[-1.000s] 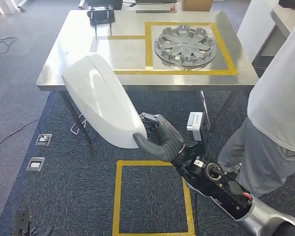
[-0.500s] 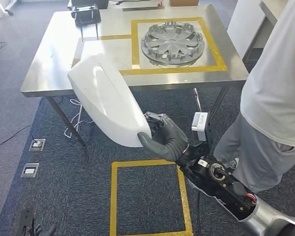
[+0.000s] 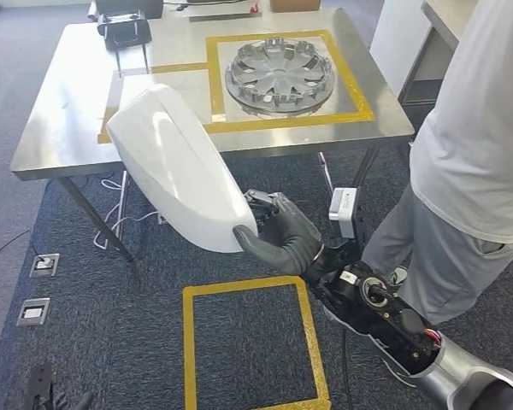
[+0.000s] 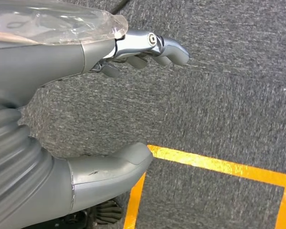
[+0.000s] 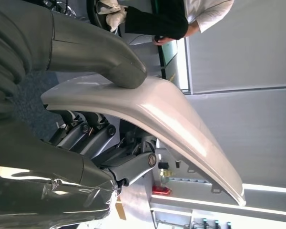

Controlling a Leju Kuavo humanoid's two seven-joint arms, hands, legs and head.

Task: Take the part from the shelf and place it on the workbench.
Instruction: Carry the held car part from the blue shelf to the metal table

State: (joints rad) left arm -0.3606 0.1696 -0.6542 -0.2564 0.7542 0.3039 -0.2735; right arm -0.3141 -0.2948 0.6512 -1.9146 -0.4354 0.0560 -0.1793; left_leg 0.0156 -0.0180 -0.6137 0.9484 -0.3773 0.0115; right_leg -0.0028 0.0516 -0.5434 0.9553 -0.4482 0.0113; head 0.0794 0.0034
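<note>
Head view: the right hand (image 3: 281,240) reaches up from the lower right, thumb and fingers clamped on the near edge of a glossy white mirror housing (image 3: 173,166). It tilts up leftward from the hand, overlapping the steel workbench (image 3: 60,111). Beyond lies a silver hubcap (image 3: 280,75); a person (image 3: 473,162) stands right. The left hand (image 4: 98,114) hangs spread over carpet.

A silver hubcap (image 3: 280,75) is seen lying flat inside a yellow tape rectangle (image 3: 360,101) on the steel table. A black device on legs (image 3: 125,30) is seen near the table's far left corner. On the grey carpet, a yellow tape square (image 3: 188,359), two floor sockets (image 3: 33,311) and a person (image 3: 473,162) in a white shirt, standing at right, are noted
</note>
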